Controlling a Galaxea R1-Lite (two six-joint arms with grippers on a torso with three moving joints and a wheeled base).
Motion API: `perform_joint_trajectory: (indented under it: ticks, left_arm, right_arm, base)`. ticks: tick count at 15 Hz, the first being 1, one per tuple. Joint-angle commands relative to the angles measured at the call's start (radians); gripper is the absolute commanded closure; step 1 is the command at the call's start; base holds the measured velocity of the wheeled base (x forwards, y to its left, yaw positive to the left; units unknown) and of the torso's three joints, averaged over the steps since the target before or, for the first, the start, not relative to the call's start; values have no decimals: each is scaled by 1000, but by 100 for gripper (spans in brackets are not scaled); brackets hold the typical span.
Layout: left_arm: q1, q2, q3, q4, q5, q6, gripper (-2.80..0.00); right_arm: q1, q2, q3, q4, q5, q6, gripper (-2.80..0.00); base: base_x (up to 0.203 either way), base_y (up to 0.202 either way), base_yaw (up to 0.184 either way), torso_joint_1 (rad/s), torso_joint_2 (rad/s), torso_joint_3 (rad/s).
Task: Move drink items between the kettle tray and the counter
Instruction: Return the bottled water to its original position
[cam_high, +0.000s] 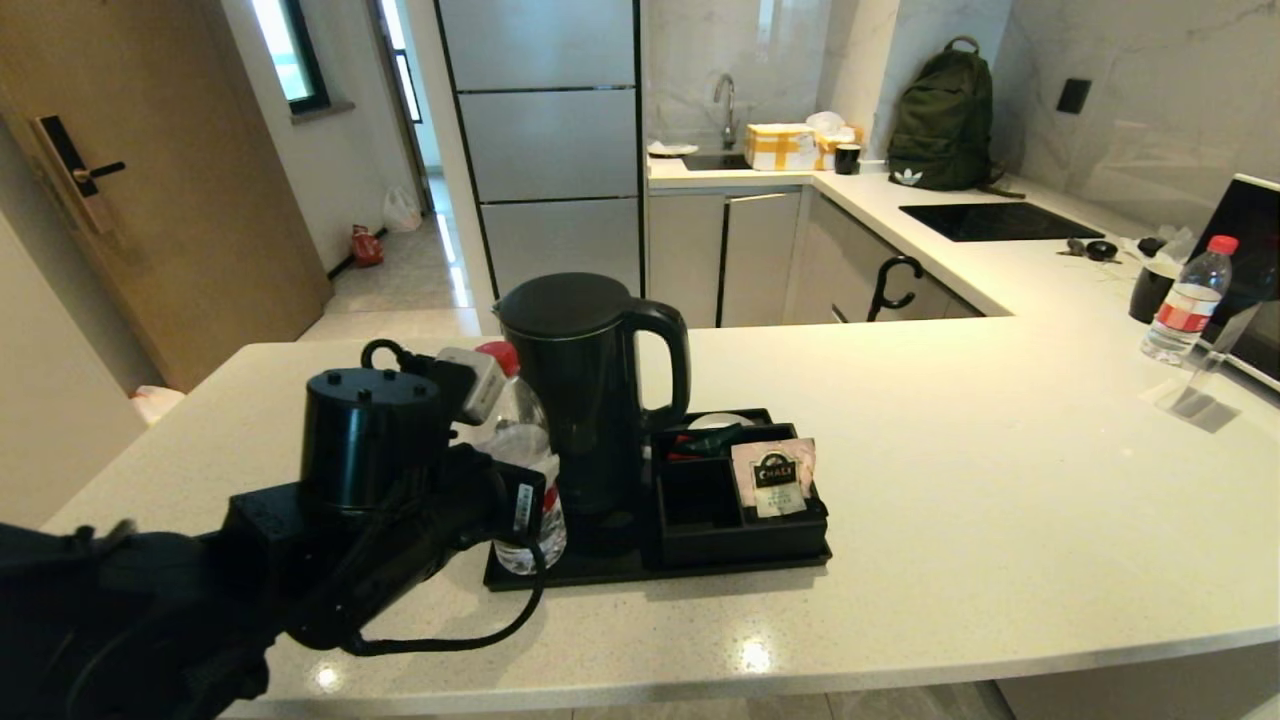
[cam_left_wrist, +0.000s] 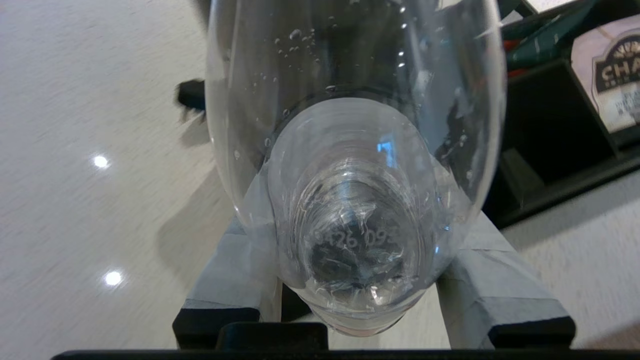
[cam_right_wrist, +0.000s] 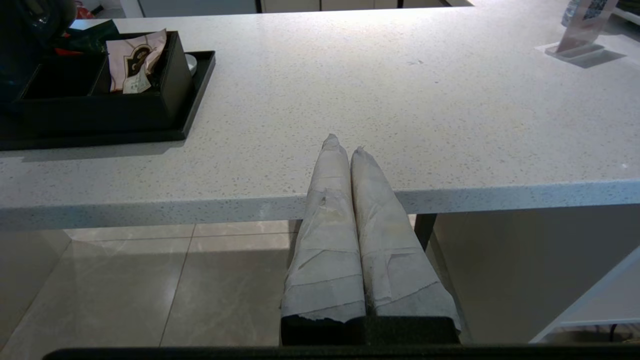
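Note:
A clear water bottle with a red cap hangs at the left end of the black kettle tray, beside the tall black kettle. My left gripper is shut on it, the taped fingers pressing both sides near its base. I cannot tell whether the base touches the tray. A pinkish tea sachet leans in the black compartment box. My right gripper is shut and empty, low in front of the white speckled counter, out of the head view.
A second red-capped bottle, a small black cup and a clear stand are at the counter's far right. A green backpack and a hob lie at the back. Bare counter stretches right of the tray.

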Motion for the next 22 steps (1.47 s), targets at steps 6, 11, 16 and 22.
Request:
perform_joint_trajectory:
  ticks: [6, 11, 16, 22]
  left_arm:
    - [35, 182, -23, -114, 1, 5, 0]
    - [36, 202, -25, -115, 2, 5, 0]
    - [36, 202, -25, -115, 6, 4, 0]
    - [34, 188, 6, -142, 14, 4, 0]
  right_arm:
    - [1, 2, 0, 0, 1, 0, 0]
    - [1, 2, 0, 0, 1, 0, 0]
    - [1, 2, 0, 0, 1, 0, 0]
    - [1, 2, 0, 0, 1, 0, 0]
  base:
    - [0, 0, 0, 0, 0, 0]
    - [0, 0, 0, 0, 0, 0]
    - [0, 0, 0, 0, 0, 0]
    - [0, 0, 0, 0, 0, 0]
